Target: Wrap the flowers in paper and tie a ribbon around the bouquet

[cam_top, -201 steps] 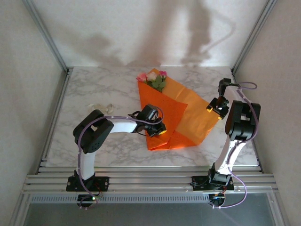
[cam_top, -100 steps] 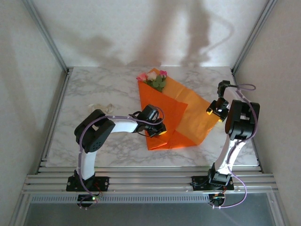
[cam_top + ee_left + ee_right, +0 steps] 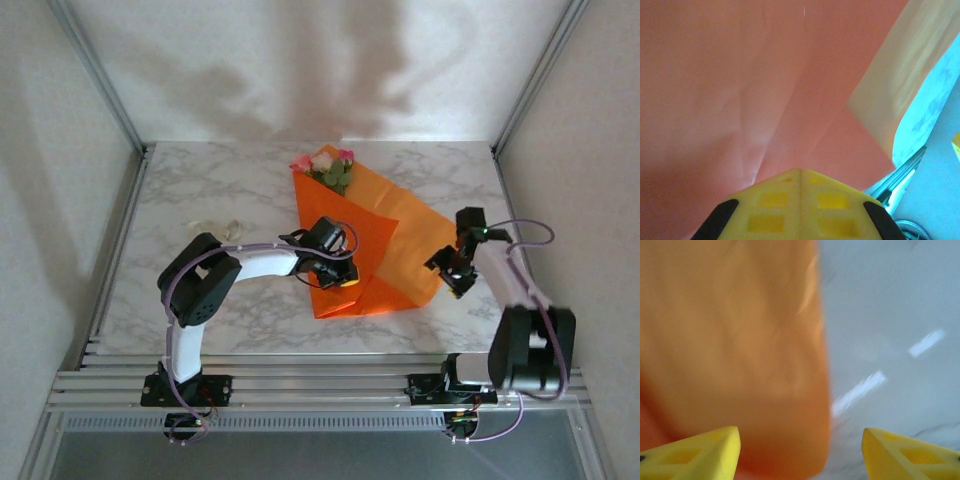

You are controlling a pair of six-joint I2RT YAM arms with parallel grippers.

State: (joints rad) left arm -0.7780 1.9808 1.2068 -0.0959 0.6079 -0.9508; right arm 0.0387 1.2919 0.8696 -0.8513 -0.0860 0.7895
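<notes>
From above, we see the paper (image 3: 390, 240) folded on the surface (image 3: 220, 190), the flowers (image 3: 325, 168) at its far corner, and the ribbon (image 3: 215, 227) well apart to its left. The left claw (image 3: 340, 277) is over the paper's near part, and the right claw (image 3: 452, 275) is at its right corner. In the left wrist view, the left claw (image 3: 799, 172) is pressed together over the paper. In the right wrist view, the right claw (image 3: 800, 440) is spread, with the paper's edge between its fingers (image 3: 695, 450).

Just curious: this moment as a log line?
left end effector: shut, at paper | right end effector: open, over paper edge
</notes>
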